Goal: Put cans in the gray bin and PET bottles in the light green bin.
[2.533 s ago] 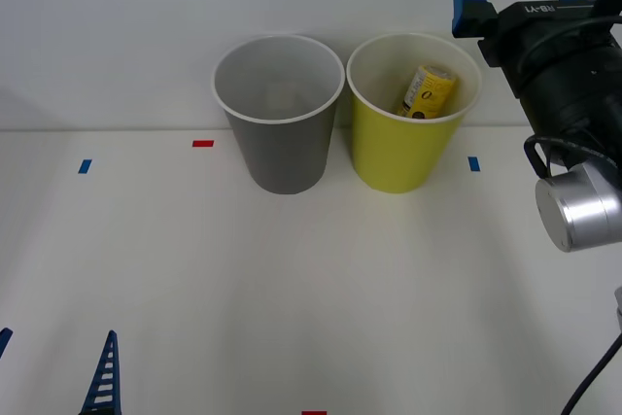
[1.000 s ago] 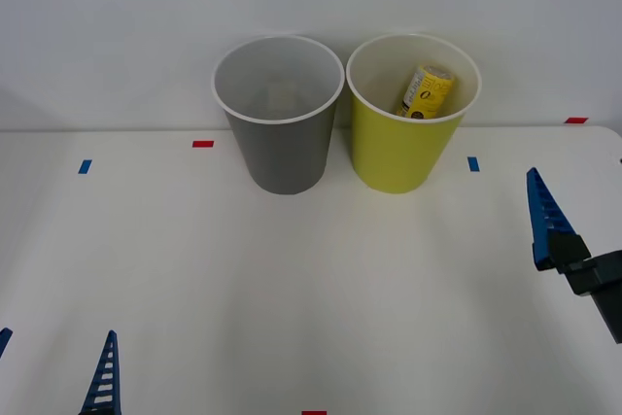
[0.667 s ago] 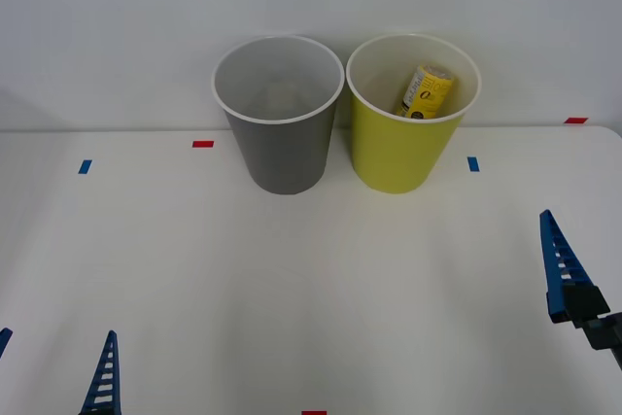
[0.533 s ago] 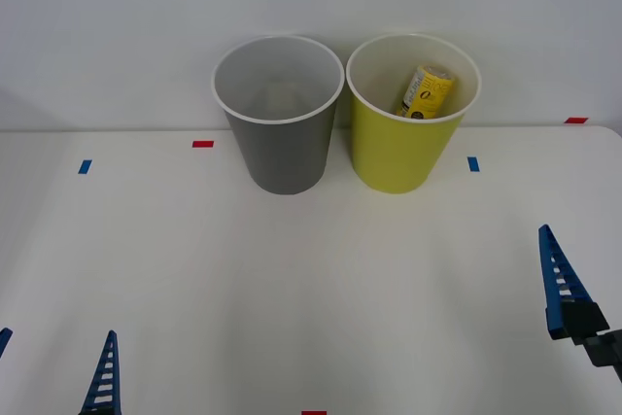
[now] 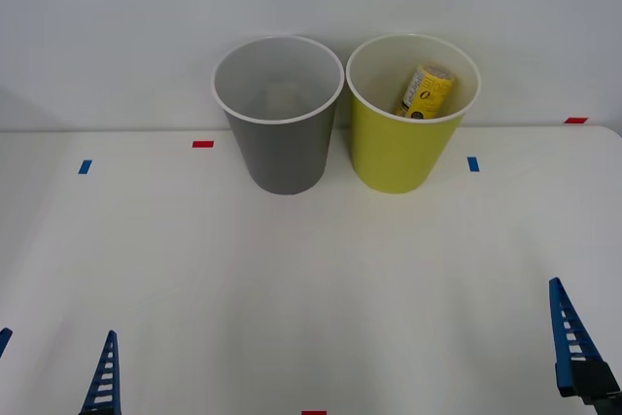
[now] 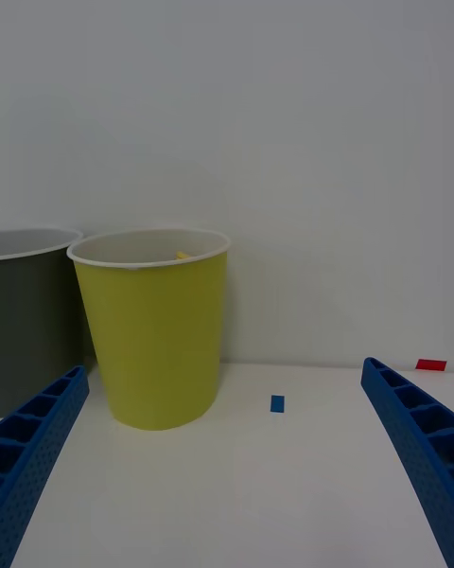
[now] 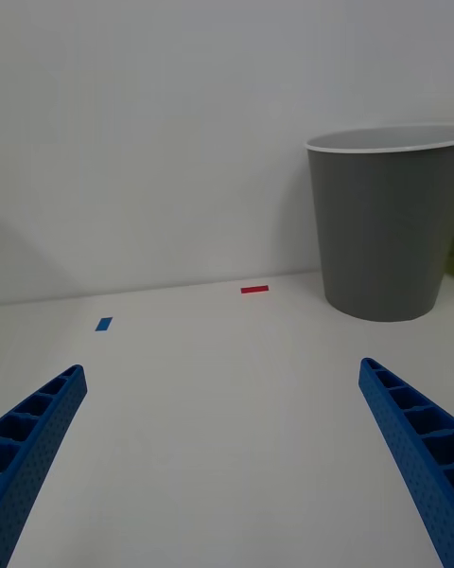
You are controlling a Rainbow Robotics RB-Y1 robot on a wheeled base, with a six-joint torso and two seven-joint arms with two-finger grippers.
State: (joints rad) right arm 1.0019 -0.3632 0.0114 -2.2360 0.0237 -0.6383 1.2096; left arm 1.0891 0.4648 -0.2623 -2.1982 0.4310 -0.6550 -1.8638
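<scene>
1. The right pincer (image 5: pixel 583 357) has left the upper right of the frame, where it hung beside the light green bin (image 5: pixel 406 148), and now sits low at the lower right corner, over the near edge of the tabletop (image 5: pixel 311 289).
2. Its bulky black wrist and silver joint have dropped out of the front view; one blue ribbed finger (image 5: pixel 566 347) remains showing.
3. The red tape mark (image 5: pixel 575 121) at the far right is uncovered.
</scene>
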